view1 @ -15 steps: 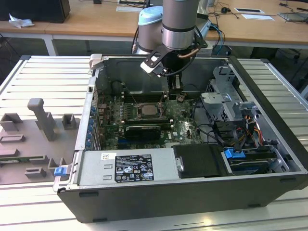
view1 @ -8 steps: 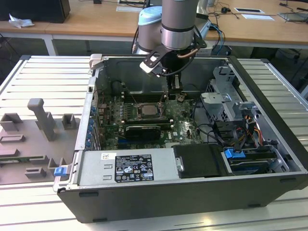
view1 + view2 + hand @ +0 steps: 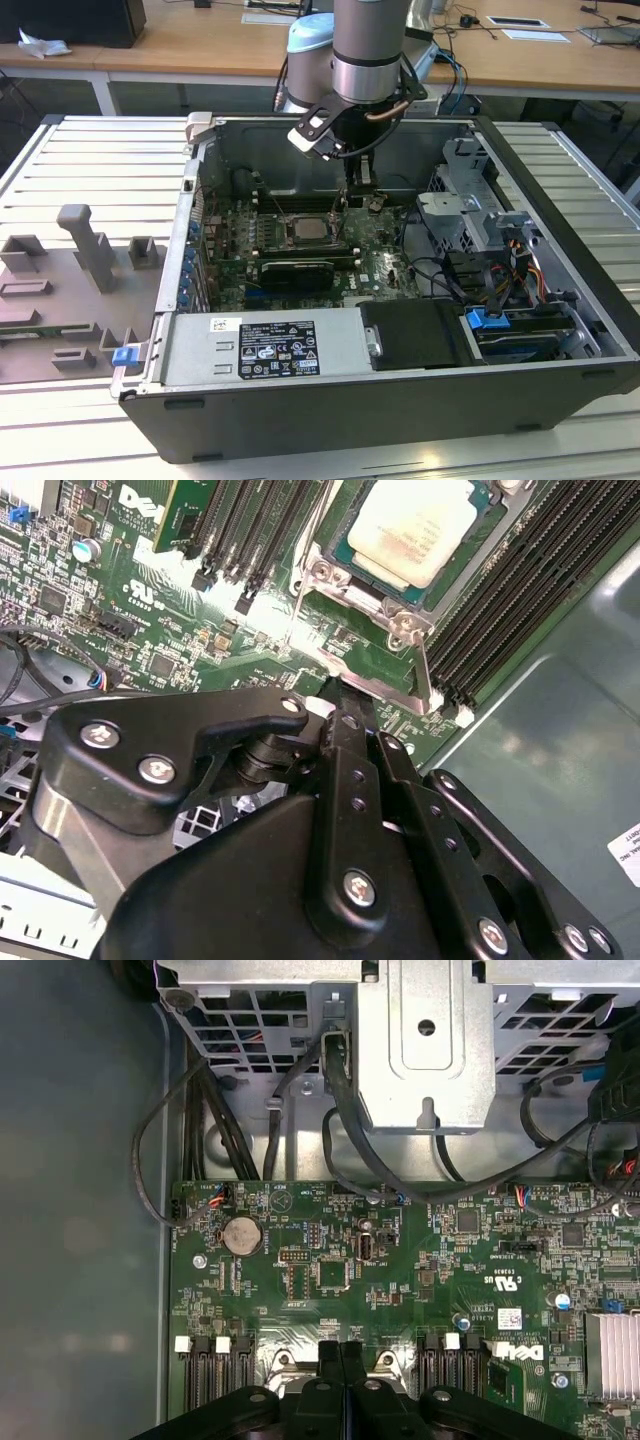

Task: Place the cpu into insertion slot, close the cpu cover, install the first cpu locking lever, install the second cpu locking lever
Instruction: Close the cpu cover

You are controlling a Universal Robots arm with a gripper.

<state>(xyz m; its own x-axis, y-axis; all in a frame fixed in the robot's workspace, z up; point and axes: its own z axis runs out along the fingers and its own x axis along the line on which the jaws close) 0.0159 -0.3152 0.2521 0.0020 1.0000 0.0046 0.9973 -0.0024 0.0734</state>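
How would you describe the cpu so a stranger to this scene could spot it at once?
Look inside the open computer case, at the green motherboard. Near the board's middle sits the cpu. It is the one flat, pale silvery square there, unlike the long black memory slots flanking it.

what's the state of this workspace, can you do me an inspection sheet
surface: slatted metal table holds the open computer case
job's things: cpu sits in insertion slot; cpu cover looks down around it; locking lever beside it
clutter: grey fixture blocks on the table
gripper: shut, tip by the locking lever
cables: black cables run from the drive cage onto the motherboard
surroundings: wooden desks behind
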